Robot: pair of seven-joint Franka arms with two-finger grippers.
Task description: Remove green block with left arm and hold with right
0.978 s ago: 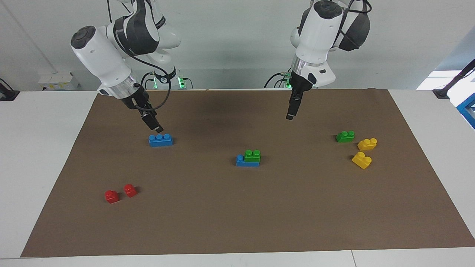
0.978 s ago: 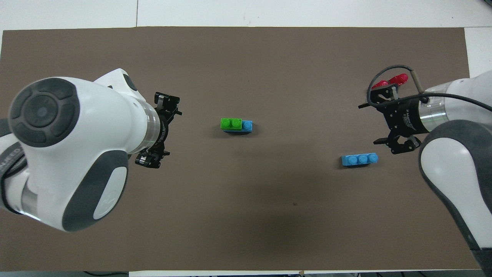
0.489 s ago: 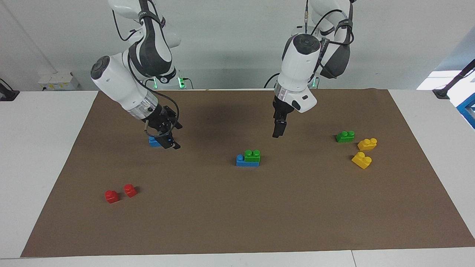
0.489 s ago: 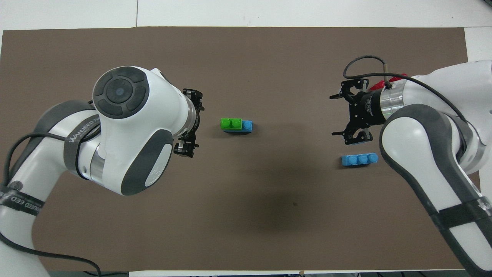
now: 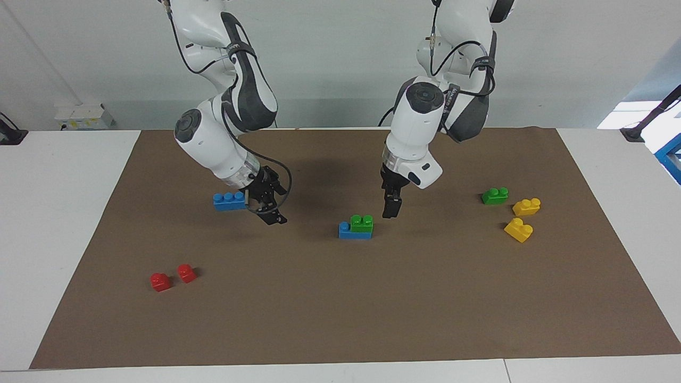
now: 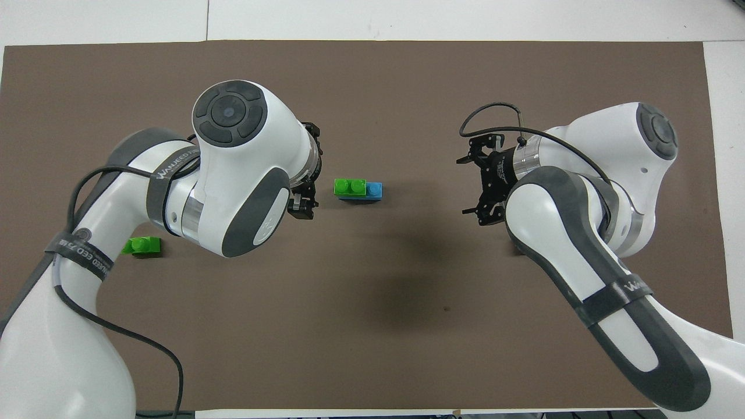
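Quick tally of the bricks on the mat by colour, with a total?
Green bricks: 2, one stacked on a blue brick, one loose
Blue bricks: 2
Yellow bricks: 2
Red bricks: 2
Total: 8

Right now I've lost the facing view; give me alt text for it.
Green block sits on a blue brick mid-mat, untouched. Left gripper hovers beside it, right gripper by another blue brick, both open.
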